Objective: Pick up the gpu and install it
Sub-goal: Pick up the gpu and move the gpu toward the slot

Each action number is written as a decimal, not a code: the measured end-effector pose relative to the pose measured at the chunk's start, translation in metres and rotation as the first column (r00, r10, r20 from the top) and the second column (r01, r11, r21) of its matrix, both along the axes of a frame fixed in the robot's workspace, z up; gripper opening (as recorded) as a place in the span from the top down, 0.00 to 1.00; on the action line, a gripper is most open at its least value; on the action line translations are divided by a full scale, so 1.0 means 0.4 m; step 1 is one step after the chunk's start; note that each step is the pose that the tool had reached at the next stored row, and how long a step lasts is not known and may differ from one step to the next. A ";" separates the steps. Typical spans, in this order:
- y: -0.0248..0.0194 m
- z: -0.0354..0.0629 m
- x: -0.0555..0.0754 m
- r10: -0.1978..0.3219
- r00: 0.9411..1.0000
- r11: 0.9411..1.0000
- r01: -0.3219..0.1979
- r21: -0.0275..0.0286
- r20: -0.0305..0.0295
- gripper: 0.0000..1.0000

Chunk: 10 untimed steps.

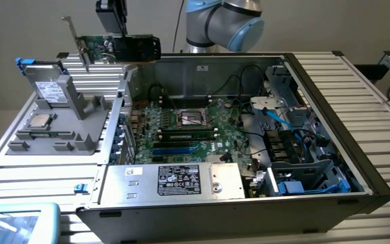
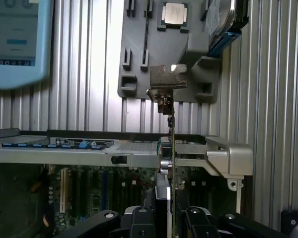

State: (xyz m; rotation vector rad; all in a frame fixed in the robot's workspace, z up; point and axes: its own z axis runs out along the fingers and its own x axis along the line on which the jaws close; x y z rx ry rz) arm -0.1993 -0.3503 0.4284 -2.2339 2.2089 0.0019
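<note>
Gpu (image 1: 99, 46) hangs clamped in my pincer (image 1: 119, 34) above the case's (image 1: 202, 68) far left corner. I judge it light, stiff and fragile, best gripped by its board edges.

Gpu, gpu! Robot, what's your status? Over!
Gripper shut on the gpu. Gpu in the air, not installed. Case wall right beneath it.

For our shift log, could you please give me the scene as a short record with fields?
Held item: small flat green circuit-board card with black cooler block and silver end bracket, clamped in the jaws
Card position: in the air, over the wall on the exterior view's left of the open black metal computer case
Seating: not in the large green motherboard
Beside case: grey plastic tray holding a square silver processor chip
</note>
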 end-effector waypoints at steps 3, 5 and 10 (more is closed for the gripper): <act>0.000 -0.002 0.035 0.000 1.000 1.000 0.000 0.001 0.000 0.73; 0.000 -0.004 0.058 0.000 1.000 1.000 0.000 0.001 0.000 0.73; 0.000 -0.008 0.114 0.000 1.000 1.000 0.000 0.001 0.000 0.73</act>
